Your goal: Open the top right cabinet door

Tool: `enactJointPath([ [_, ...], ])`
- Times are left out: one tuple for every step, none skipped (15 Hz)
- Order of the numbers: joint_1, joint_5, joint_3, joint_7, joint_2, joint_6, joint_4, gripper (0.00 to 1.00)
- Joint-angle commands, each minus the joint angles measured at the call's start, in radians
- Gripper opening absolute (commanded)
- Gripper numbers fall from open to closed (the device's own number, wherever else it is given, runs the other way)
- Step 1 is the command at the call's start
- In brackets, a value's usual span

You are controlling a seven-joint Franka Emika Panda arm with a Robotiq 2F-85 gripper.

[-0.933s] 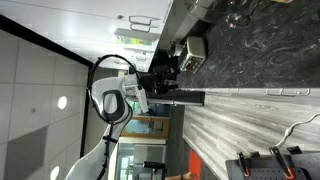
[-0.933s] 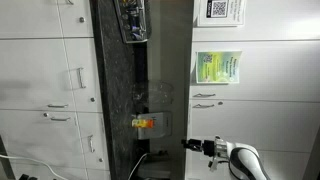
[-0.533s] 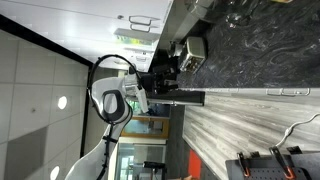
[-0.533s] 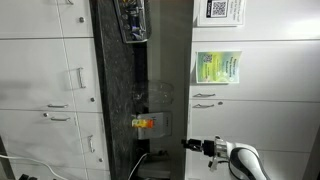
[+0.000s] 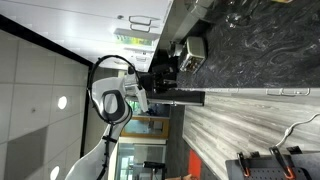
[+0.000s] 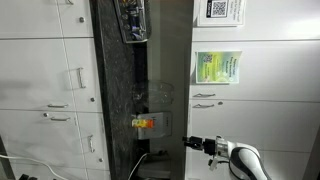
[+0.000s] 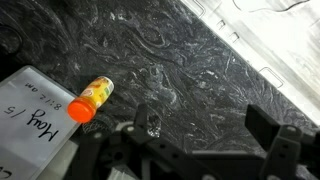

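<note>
The tool (image 7: 185,138) hangs over the dark marbled surface (image 7: 190,60). Its two black fingers (image 7: 262,125) are spread wide, with nothing between them. In the wrist view a small orange bottle (image 7: 92,99) stands upright to the left, at the edge of a white handwritten card (image 7: 35,110). In an exterior view, turned sideways, the top right cabinet door (image 6: 262,125) is a plain white panel lying flush, just beside the tool. The tool is apart from the door's slim silver handle (image 6: 205,104).
</note>
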Motion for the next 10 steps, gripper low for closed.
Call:
enactJointPath([
  [-0.003, 0.026, 0.013, 0.055, -0.021, 0.090, -0.033, 1.00],
  [-0.003, 0.034, 0.016, 0.073, -0.024, 0.121, -0.040, 1.00],
  [-0.002, 0.046, 0.018, 0.094, -0.026, 0.157, -0.049, 1.00],
  [-0.003, 0.056, 0.021, 0.118, -0.029, 0.197, -0.058, 1.00],
  [-0.004, 0.064, 0.025, 0.143, -0.030, 0.240, -0.070, 1.00],
  [-0.004, 0.075, 0.030, 0.170, -0.031, 0.287, -0.081, 1.00],
  [-0.006, 0.084, 0.038, 0.200, -0.032, 0.332, -0.091, 1.00],
  [-0.011, 0.084, 0.049, 0.241, -0.029, 0.383, -0.100, 1.00],
  [-0.016, 0.081, 0.058, 0.275, -0.025, 0.431, -0.107, 1.00],
  [-0.023, 0.071, 0.072, 0.319, -0.020, 0.481, -0.113, 1.00],
])
